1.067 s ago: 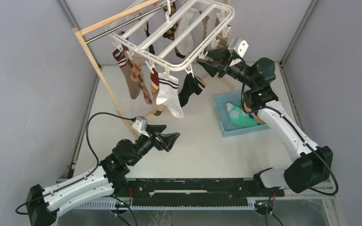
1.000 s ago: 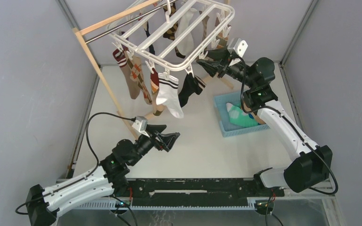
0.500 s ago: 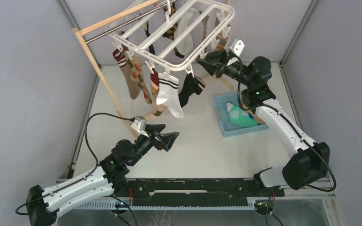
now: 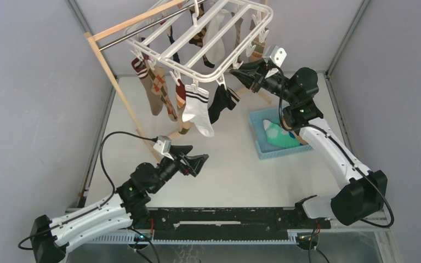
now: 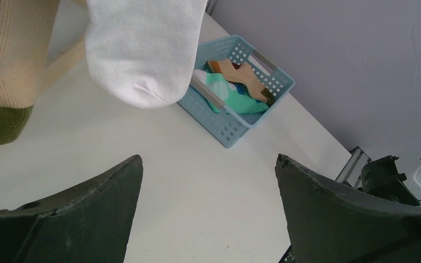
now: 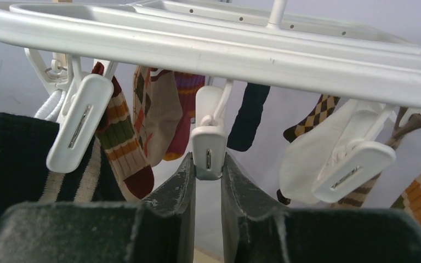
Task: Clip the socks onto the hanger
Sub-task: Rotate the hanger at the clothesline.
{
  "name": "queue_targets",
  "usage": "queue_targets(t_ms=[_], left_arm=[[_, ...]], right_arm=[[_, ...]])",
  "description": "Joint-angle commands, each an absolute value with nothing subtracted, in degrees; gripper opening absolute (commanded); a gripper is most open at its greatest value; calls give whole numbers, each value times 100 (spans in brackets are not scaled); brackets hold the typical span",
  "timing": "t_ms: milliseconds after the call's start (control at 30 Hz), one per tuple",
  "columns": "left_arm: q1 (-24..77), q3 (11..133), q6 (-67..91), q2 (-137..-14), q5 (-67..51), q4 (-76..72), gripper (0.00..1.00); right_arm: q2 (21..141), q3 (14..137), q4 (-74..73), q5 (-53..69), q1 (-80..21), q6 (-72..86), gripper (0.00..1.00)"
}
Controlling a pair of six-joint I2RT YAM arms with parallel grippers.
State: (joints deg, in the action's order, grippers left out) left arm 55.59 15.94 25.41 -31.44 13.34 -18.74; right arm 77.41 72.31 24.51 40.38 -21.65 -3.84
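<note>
Hovering low over the white worktop (image 4: 235,175), the left gripper (image 4: 198,162) held its fingers (image 5: 87,208) spread wide with nothing between them. Beyond and above it, the hanger (image 4: 197,75) hung from a wooden pole stand (image 4: 106,68) with other socks pegged along it, and the right gripper (image 6: 208,160) sat up at the hanger's near rail, fingers (image 6: 178,192) drawn in against both sides of one small white clip (image 6: 207,145). Both socks lay unclipped in the blue basket (image 4: 277,152) on the worktop below that arm, the mint-green sock (image 4: 278,135) beside the brown and orange sock (image 5: 240,72).
</note>
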Motion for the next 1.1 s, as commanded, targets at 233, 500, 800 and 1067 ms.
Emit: queue_targets(t_ms=[233,500,800,1067], left_arm=[[5581,2292,2467,-3211,708,-2196,95],[5581,3474,2530,-3577,154,-2257,95],[5581,4281,2696,-3614,241,-2260,94],[5581,5196,2283,-4262,793,-2038,94]], right_arm=[[6806,7100,1222,2437,-2861,-586,0],[6597,7069,829,1872,-3432,-633,0],[6469,7049,721,1709,-3960,-650,0],[6417,7049,662,1710,-4213,-571,0]])
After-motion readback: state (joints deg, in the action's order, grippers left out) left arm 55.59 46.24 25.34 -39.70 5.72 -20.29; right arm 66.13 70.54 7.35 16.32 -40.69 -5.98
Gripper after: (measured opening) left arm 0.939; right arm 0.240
